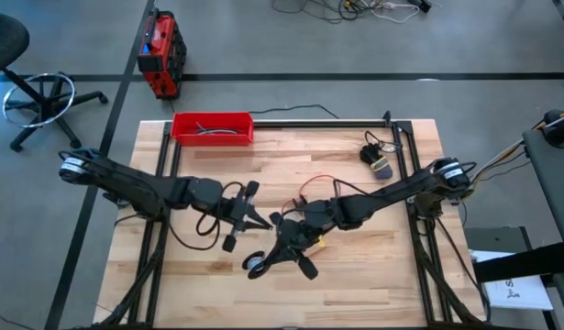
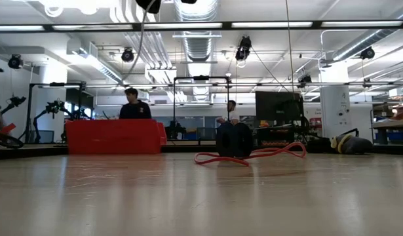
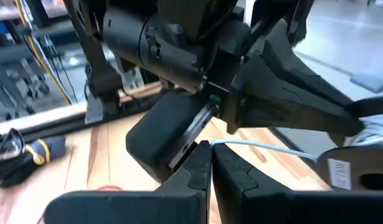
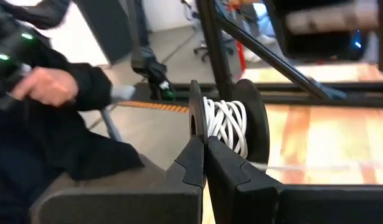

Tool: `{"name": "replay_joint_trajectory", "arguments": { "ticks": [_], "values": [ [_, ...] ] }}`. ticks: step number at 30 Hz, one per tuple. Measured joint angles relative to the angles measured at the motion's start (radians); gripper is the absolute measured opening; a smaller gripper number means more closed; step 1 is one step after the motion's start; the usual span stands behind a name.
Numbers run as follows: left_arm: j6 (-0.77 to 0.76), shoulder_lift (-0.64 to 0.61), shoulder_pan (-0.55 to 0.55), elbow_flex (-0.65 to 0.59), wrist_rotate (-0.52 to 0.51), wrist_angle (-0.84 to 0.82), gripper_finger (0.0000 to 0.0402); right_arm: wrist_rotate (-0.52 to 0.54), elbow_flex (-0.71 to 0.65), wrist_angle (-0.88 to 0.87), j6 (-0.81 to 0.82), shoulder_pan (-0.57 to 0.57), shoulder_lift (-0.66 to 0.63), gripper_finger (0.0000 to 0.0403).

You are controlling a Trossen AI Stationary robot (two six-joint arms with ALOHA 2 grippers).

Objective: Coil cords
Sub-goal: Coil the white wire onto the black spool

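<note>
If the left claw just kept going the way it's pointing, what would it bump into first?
Most likely the right gripper and the white cord running to it: the left gripper, shut on that cord, points straight at it at close range, though depth is hard to judge.

— Where is there room to pass?

— Across the wooden table (image 1: 373,266) from four to eight o'clock — bare boards.

— And what blocks the way?

— The red tray (image 1: 213,127) at eleven, a dark cable bundle (image 1: 378,158) at two, the red cord (image 2: 250,156) near centre.
</note>
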Motion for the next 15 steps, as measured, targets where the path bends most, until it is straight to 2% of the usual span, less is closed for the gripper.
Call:
{"name": "replay_joint_trajectory", "arguments": {
  "ticks": [3,7,15],
  "values": [
    [-0.013,0.000,-0.004,0.059,-0.002,-0.107,0.0000,0.015,0.000,-0.046,0.011,0.000,-0.004,0.0000],
    [-0.039,0.000,-0.016,0.100,-0.010,-0.182,0.0000,0.091,0.000,-0.104,0.011,0.002,-0.004,0.0000],
    [-0.072,-0.010,-0.057,0.107,-0.021,-0.196,0.0000,0.290,0.000,-0.160,-0.019,0.002,-0.004,0.0000]
  ]
}}
